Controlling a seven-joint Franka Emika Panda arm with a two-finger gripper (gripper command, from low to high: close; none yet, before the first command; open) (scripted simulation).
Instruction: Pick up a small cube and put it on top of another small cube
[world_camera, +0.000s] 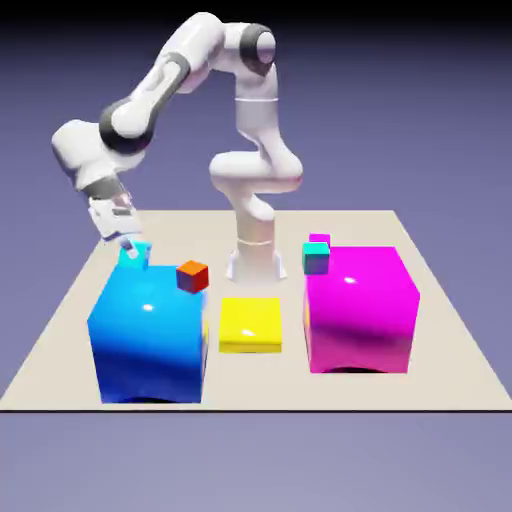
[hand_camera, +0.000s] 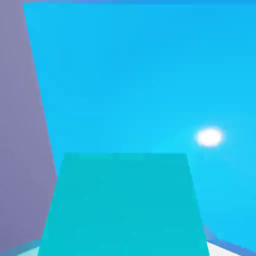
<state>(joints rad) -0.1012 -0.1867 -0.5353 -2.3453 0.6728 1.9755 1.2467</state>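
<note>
Ext view looks down from above the near side, facing the arm (world_camera: 265, 165) & whole table (world_camera: 275, 390) from well back; hand view is v. close, facing the big blue cube (hand_camera: 130, 80), also at ext view's left.

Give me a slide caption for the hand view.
Small cyan cube filling the space between the gripper's fingertips, with a brighter blue surface behind it.

Gripper (world_camera: 131, 250) shut, tilted; 1 arm (world_camera: 160, 95) bent
</note>
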